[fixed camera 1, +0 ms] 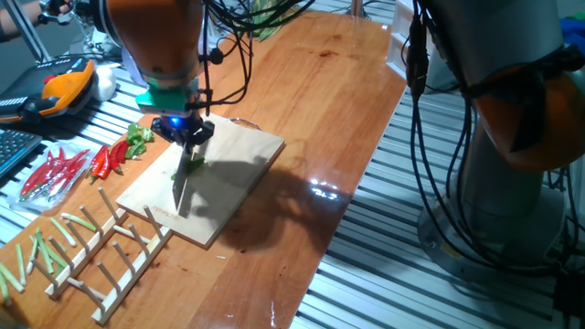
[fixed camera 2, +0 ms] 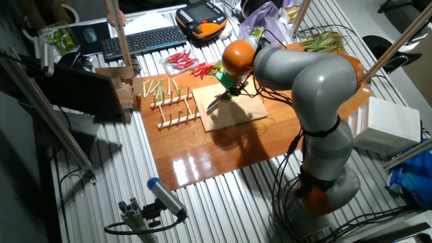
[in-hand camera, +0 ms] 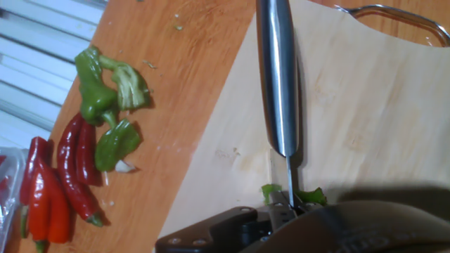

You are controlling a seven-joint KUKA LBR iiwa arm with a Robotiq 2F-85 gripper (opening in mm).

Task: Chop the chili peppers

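My gripper (fixed camera 1: 188,131) hangs over the wooden cutting board (fixed camera 1: 233,174) and is shut on a steel knife (fixed camera 1: 181,190). The knife runs from the gripper along the board towards its near edge. In the hand view the knife (in-hand camera: 278,77) points away from the gripper (in-hand camera: 283,209), and small bright-green chili bits (in-hand camera: 270,191) lie on the board (in-hand camera: 365,119) on both sides of its thin part. The chili (fixed camera 1: 193,164) shows as a small green spot under the knife. In the other fixed view the gripper (fixed camera 2: 229,88) is near the middle of the board's (fixed camera 2: 243,113) far edge.
Larger green pepper pieces (in-hand camera: 102,98) and slender red chilies (in-hand camera: 70,176) lie on the table left of the board. A bag of red chilies (fixed camera 1: 50,174), a wooden peg rack (fixed camera 1: 114,256) and pale-green stalk sticks (fixed camera 1: 37,251) are further left. Cables hang behind the arm.
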